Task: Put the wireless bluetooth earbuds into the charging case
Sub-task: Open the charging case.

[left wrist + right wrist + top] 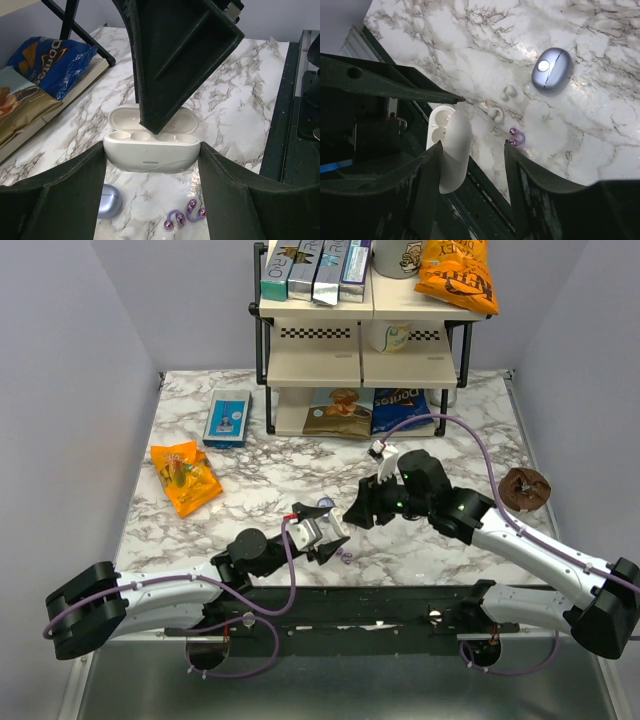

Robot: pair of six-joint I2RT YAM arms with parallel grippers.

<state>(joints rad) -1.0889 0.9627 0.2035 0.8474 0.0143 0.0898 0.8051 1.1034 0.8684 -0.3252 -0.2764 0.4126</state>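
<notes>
Glossy lavender-blue charging case [551,70] shut on worktop [470,40], purple earbuds [516,137] nearby, left claw [151,150] clamped on open white case [145,161], right claw [474,145] apart, white buds [495,113] visible only from right wrist

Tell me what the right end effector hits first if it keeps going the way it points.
Probably the open white case held by the left end effector: it sits between the fingers of the right end effector. Whether they touch it is unclear.

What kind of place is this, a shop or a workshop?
Most likely a robot test booth: plain grey walls enclose a marble-patterned tabletop, two black-and-white robot arms are bolted at its edge, and a small cream shelf rack holds snack bags.
</notes>
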